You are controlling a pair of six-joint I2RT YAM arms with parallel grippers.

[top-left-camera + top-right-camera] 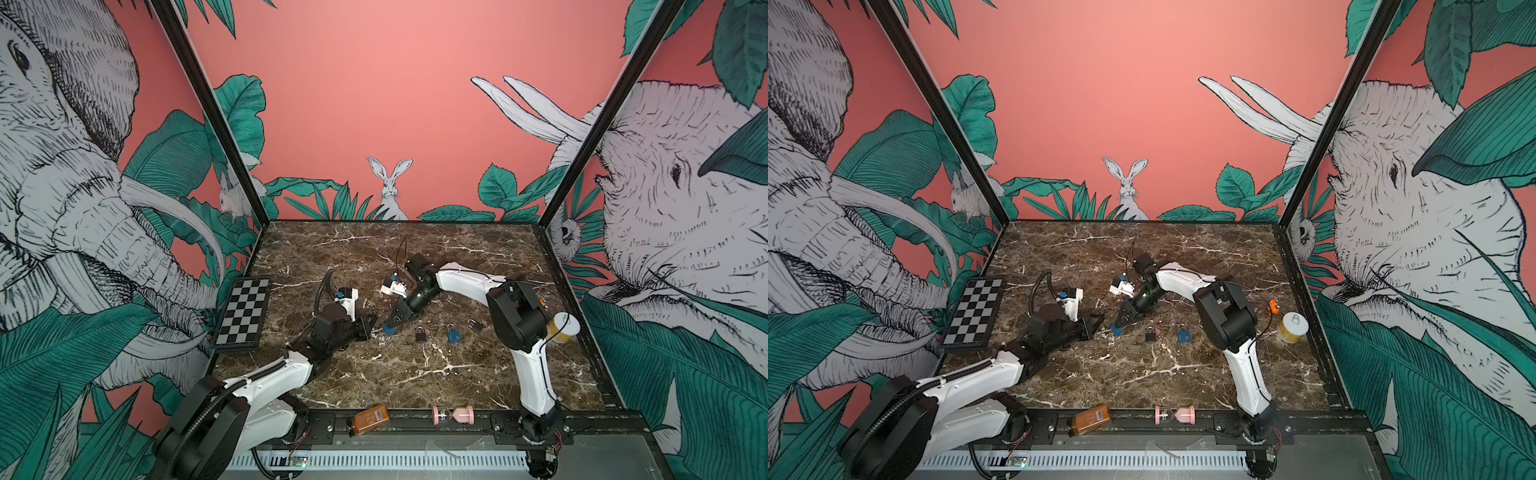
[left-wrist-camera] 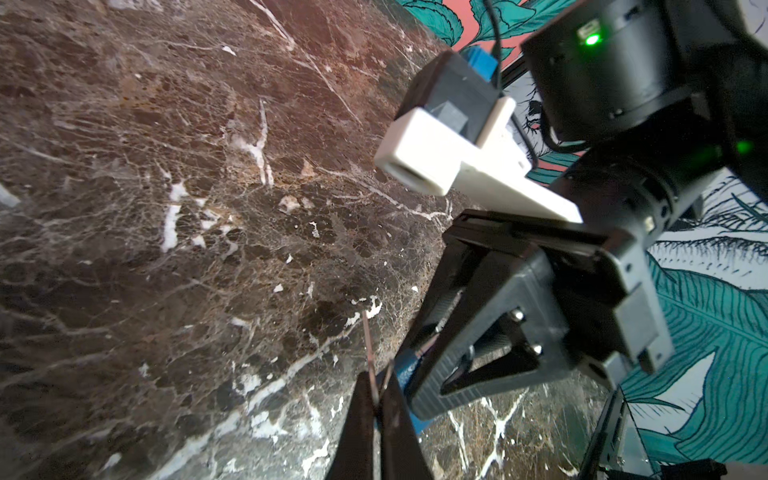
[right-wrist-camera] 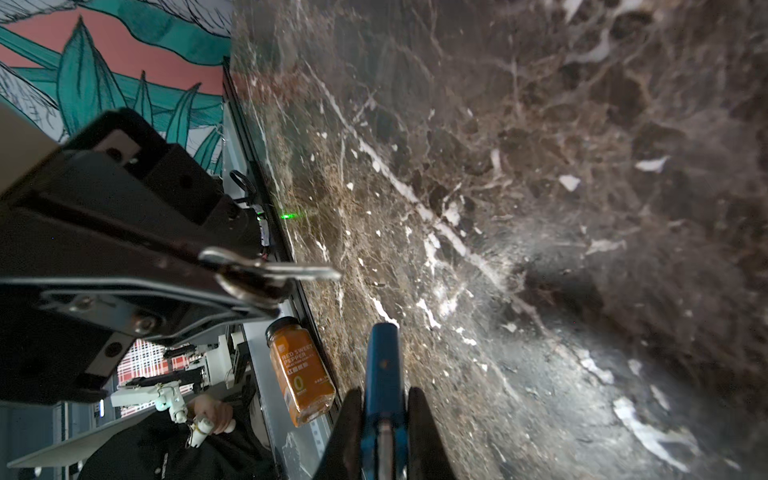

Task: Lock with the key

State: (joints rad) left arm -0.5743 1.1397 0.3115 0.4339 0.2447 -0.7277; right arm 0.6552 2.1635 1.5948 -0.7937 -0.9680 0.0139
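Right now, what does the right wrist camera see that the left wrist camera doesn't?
Only the right wrist view shows the orange spice jar lying by the table's edge. Only the left wrist view shows the white camera mount on the right arm. Both show the marble table, the blue padlock in the right claw, and the key pinched in the left claw.

At the middle of the table (image 1: 415, 374), left gripper (image 1: 371, 323) and right gripper (image 1: 394, 322) tip to tip, key (image 3: 299, 272) just beside the held padlock (image 1: 390, 330). Right of these, a row of loose padlocks (image 1: 454, 336). Chessboard (image 1: 243, 313) at the left edge, can (image 1: 562, 328) at the right; on the front rail (image 1: 415, 423), bottle (image 1: 371, 419) left of hourglass (image 1: 453, 414).
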